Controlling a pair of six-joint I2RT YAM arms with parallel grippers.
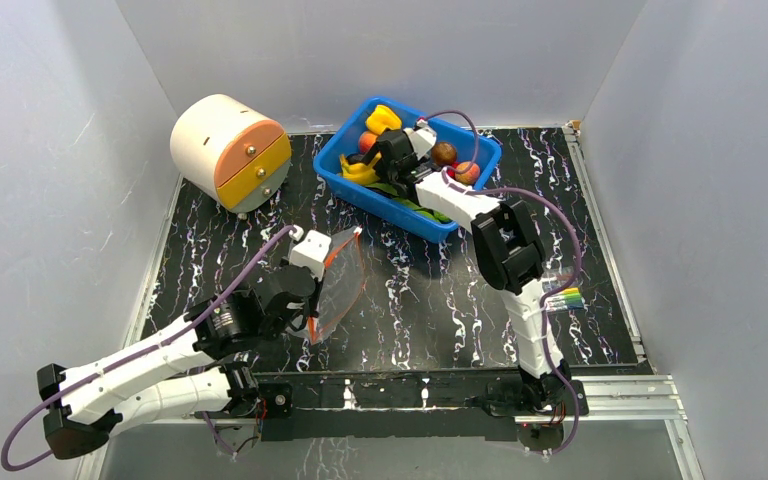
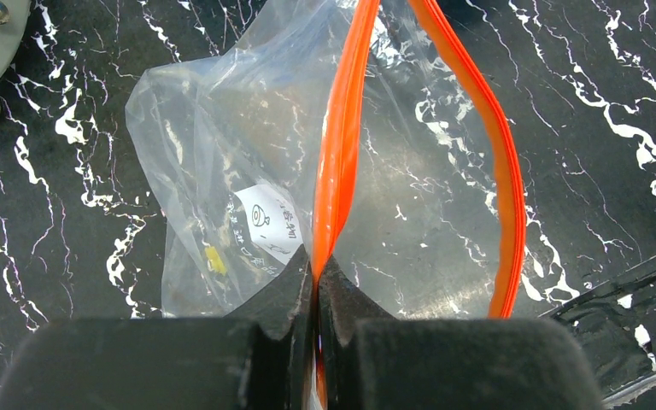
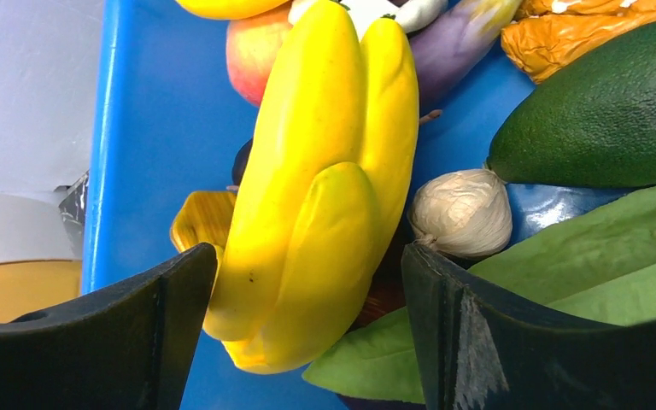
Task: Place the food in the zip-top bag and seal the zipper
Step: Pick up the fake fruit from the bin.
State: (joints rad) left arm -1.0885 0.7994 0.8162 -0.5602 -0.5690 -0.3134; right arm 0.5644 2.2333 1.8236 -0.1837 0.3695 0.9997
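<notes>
The clear zip-top bag stands on the table left of centre, its orange-red zipper parted into an open loop. My left gripper is shut on one lip of the zipper and holds the bag's mouth up. The bag holds a white label and a small yellow piece. My right gripper is open inside the blue bin, its jaws on either side of the lower end of the yellow banana, a gap showing on the right side. Long green leaves lie beside the right finger.
The bin also holds a garlic bulb, a dark green avocado, a peach, a purple piece and orange pieces. A round cream and orange drawer box stands at the back left. A rail runs along the table's near edge.
</notes>
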